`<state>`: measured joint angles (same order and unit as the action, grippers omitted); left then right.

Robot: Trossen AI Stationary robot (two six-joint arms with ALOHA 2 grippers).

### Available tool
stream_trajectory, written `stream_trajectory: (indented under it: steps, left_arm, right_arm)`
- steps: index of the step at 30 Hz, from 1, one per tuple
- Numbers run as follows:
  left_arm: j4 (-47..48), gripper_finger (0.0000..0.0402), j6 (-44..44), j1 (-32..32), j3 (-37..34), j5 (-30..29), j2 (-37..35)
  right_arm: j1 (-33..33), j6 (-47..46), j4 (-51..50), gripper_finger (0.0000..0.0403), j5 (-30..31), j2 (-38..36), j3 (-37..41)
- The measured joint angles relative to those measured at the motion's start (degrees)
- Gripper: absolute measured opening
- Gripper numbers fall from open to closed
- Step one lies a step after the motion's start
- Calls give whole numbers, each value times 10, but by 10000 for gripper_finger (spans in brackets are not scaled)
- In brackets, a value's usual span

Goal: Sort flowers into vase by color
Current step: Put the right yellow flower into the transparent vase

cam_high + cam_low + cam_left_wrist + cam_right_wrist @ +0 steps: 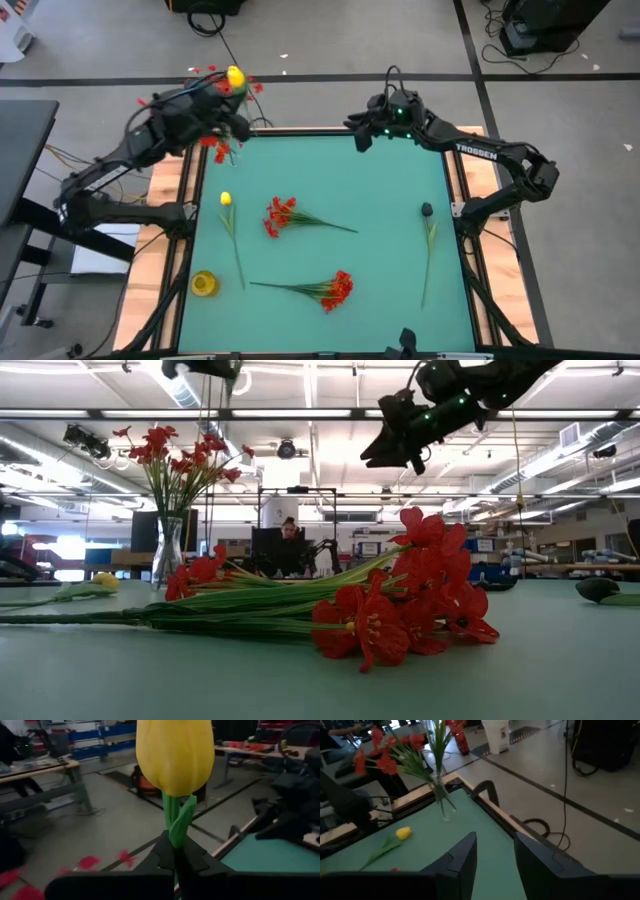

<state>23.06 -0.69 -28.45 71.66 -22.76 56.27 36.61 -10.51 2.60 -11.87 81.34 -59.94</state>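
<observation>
My left gripper [228, 95] is shut on a yellow tulip [236, 76] high over the table's far-left corner. Just beside it, a glass vase [168, 555] stands on its base and holds red sprays [180, 455]. On the green mat lie another yellow tulip [226, 199], two red sprays [280, 215] [337, 290] and a dark-budded stem [427, 211]. A small yellow vase [204, 283] stands near the left edge. My right gripper [363, 138] hangs open above the far edge, touching nothing. My left gripper pinches the tulip's green stem [171, 812] between its two fingers [192, 855], just below the bud [175, 755]. The fingers lie across the stem. The tulip is lifted clear, and its bud stands upright above the fingertips. The gripper hides the lower stem.
The loose flowers lie scattered over the middle and near half of the mat. The wooden table frame [160, 215] borders the mat on both sides. A person sits at a desk [288, 545] far behind the table. Bare mat [385, 190] lies under my right gripper.
</observation>
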Motion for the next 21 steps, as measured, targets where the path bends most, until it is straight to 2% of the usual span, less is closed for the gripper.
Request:
stream_trajectory:
  steps: [4,8,15,21]
  left_arm:
    - [52,1,21,-28,0,-2,-25]
    - [104,1,31,-64,0,-2,-19]
    - [105,2,73,-113,0,-2,2]
    - [106,2,63,-165,0,15,16]
  right_arm:
    - [11,-9,3,139,2,0,0]
    - [12,-12,3,138,2,0,0]
    - [12,3,3,138,3,0,0]
    - [12,2,3,138,2,0,0]
